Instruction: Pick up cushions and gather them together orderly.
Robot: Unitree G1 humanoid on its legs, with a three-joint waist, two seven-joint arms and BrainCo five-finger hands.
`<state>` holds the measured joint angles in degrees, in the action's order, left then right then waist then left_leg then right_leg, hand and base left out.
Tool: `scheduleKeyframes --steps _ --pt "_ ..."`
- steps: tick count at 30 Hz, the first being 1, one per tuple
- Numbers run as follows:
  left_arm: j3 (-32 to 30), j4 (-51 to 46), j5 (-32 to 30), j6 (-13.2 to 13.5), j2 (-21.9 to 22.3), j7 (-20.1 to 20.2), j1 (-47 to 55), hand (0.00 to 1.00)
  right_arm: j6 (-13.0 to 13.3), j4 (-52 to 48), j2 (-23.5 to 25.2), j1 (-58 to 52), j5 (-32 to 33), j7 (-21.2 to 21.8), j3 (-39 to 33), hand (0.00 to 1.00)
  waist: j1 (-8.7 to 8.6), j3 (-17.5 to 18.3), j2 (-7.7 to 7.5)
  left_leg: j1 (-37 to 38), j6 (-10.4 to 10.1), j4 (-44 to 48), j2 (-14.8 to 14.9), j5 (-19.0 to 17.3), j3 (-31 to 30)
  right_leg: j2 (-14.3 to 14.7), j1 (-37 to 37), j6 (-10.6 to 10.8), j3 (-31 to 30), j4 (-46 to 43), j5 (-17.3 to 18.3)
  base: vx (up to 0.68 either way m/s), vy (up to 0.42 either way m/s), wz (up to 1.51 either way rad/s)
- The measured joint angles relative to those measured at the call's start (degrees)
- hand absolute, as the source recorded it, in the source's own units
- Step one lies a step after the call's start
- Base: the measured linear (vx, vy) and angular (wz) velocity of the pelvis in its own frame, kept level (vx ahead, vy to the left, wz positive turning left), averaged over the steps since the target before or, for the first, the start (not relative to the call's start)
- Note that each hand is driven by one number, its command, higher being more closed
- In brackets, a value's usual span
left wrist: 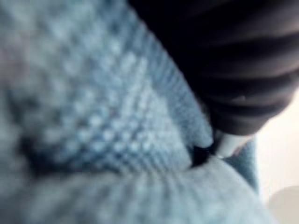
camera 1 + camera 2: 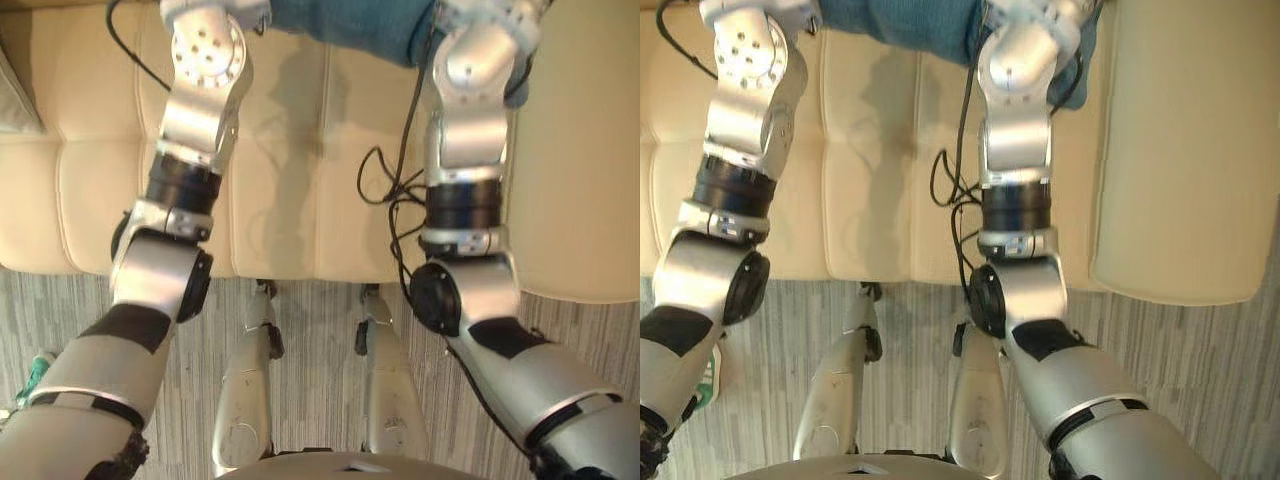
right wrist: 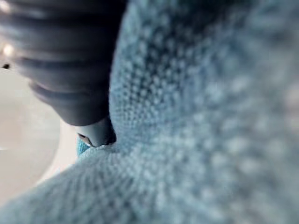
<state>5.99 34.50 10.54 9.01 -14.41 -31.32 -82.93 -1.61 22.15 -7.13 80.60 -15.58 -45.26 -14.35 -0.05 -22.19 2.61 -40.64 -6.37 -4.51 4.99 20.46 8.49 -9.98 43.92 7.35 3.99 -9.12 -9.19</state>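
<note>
At the far left we are seeing the edge of a pale grey cushion (image 2: 14,95) lying on the cream sofa (image 2: 290,210), well apart from our arms. Below it, on the striped grey floor (image 2: 40,300), a green-and-white shoe (image 2: 35,372) is peeking out beside our left arm.

Our left arm is reaching up across the sofa seat to the blue knitted cushion (image 2: 340,25), which is being carried over the seat, between our two arms. In the left wrist view our left hand (image 1: 238,65) is lying right against that cushion. Its dark ribbed cover is touching the knit and a silver finger (image 1: 230,144) is sinking into a fold. The other fingers are buried in the fabric, so we cannot tell whether they are spread or curling round it.

Our right arm is reaching up to the same cushion's right end. In the right wrist view our right hand (image 3: 70,60) is likewise lying against the blue knit. One silver finger (image 3: 96,133) is disappearing where two bulges of fabric are meeting. Here too we cannot tell how the fingers are set.

At the far right the sofa's broad cream armrest (image 2: 580,150) is standing just beside our right arm, with the blue cushion's right end held near it.
</note>
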Motion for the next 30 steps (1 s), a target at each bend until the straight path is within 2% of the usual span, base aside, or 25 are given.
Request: scheduleKeyframes --steps 2,4,8,9,10,12,14,15,18,19,23,27,30 --pt "-1.7 1.0 0.0 -1.0 1.6 0.0 -2.8 0.0 -1.0 2.7 -2.5 4.7 2.3 -1.8 -0.5 0.0 0.52 -1.2 1.62 -4.1 -0.6 0.0 0.1 1.3 -1.7 -0.2 3.1 0.0 1.4 -0.2 -0.1 -0.04 -0.01 0.27" --pt "-2.3 1.0 0.0 -1.1 2.4 0.2 -3.1 0.0 -1.1 3.5 -3.3 5.5 3.2 -2.9 -0.5 0.0 0.68 -1.3 1.75 -6.5 -1.7 0.0 -0.2 2.6 -2.4 -0.7 5.3 0.0 1.9 -0.8 -0.1 -0.01 0.012 0.2" --pt "-3.9 1.0 0.0 -1.9 3.8 1.8 -3.2 0.0 -1.2 3.5 -5.3 5.6 6.6 -1.7 -0.3 0.0 1.23 -1.3 1.76 -10.4 -1.7 0.0 -0.1 2.6 -2.3 -0.8 10.8 -0.2 1.7 -4.2 0.9 0.0 0.041 0.02" --pt "-4.9 1.1 0.0 -2.2 3.8 3.1 -3.2 0.0 -1.1 3.5 -6.1 5.5 8.1 -0.8 -0.2 0.0 1.28 -1.3 1.76 -12.1 -4.0 0.0 0.3 0.3 -2.2 -0.7 13.2 -0.3 1.7 -5.7 1.3 -0.02 0.067 -0.04" --pt "-5.2 1.1 0.0 -2.3 3.8 3.4 -3.2 0.0 -1.1 3.5 -6.3 5.5 8.9 -0.3 -0.1 0.0 1.28 -1.3 1.75 -12.7 -4.1 0.0 0.5 -0.4 -2.2 -0.7 13.9 -0.4 1.7 -6.1 1.3 -0.02 0.057 -0.04" --pt "-6.9 2.3 0.5 -3.2 4.7 5.0 -2.2 0.0 -1.2 3.5 -7.0 4.7 11.1 1.8 0.8 0.0 1.47 -1.3 1.75 -15.0 -3.3 0.0 1.0 -2.3 -0.3 -0.7 16.4 -0.5 1.7 -6.3 0.4 -0.02 0.046 0.02" --pt "-8.5 2.9 0.6 -4.1 6.5 6.1 0.7 0.0 -1.7 3.5 -6.6 2.0 11.2 3.6 1.4 0.0 1.54 -1.3 1.73 -15.1 -3.5 0.0 1.6 -2.5 1.7 -0.7 16.5 -0.5 1.7 -6.2 0.3 0.01 0.035 -0.01" --pt "-10.7 2.7 1.7 -4.1 8.0 6.8 4.1 0.0 -2.2 3.0 -6.4 -1.1 11.3 5.3 2.6 0.0 1.4 -1.3 1.72 -14.8 -3.1 0.0 1.9 -2.0 2.9 -0.7 16.6 -0.5 1.5 -6.7 0.9 0.03 0.032 -0.06" --pt "-12.8 2.3 2.9 -3.9 8.9 7.5 8.3 0.0 -2.2 0.5 -5.4 -4.7 11.5 6.8 3.1 0.0 0.95 -1.3 1.71 -14.0 -1.2 0.0 2.0 0.0 4.3 -0.6 17.0 -0.5 1.1 -9.2 2.7 0.03 -0.003 -0.03" --pt "-12.7 2.0 3.5 -3.8 9.0 8.1 10.3 0.0 -2.2 -1.2 -5.1 -6.6 11.9 7.6 3.2 0.0 0.66 -1.3 1.71 -13.3 -0.6 0.0 1.9 0.5 4.4 -0.8 17.0 -0.6 1.0 -10.9 4.0 0.05 -0.054 0.12" --pt "-12.6 -0.6 4.2 -3.2 8.8 9.2 16.3 0.0 -1.7 -3.8 -5.2 -10.6 13.2 9.1 3.7 0.0 0.67 -1.3 1.65 -11.2 -0.6 0.0 2.4 0.5 4.8 -0.8 17.0 -1.1 0.4 -15.0 7.1 0.02 -0.113 0.04" --pt "-12.5 -2.0 4.4 -3.0 8.0 9.3 18.8 0.0 -1.1 -5.1 -5.9 -13.7 15.9 10.4 3.7 0.0 0.7 -1.3 1.61 -10.2 -0.6 0.0 3.3 -0.1 5.6 0.1 17.0 -1.5 -0.1 -16.0 7.8 -0.03 -0.134 -0.11" --pt "-12.4 -2.4 4.5 -3.1 5.7 9.6 19.5 0.0 -0.4 -8.3 -7.5 -17.1 17.6 12.2 3.5 0.0 0.4 -1.3 1.6 -10.0 0.0 0.0 3.8 -0.6 5.7 0.7 17.0 -1.8 -0.1 -16.3 8.0 -0.05 -0.158 -0.07"
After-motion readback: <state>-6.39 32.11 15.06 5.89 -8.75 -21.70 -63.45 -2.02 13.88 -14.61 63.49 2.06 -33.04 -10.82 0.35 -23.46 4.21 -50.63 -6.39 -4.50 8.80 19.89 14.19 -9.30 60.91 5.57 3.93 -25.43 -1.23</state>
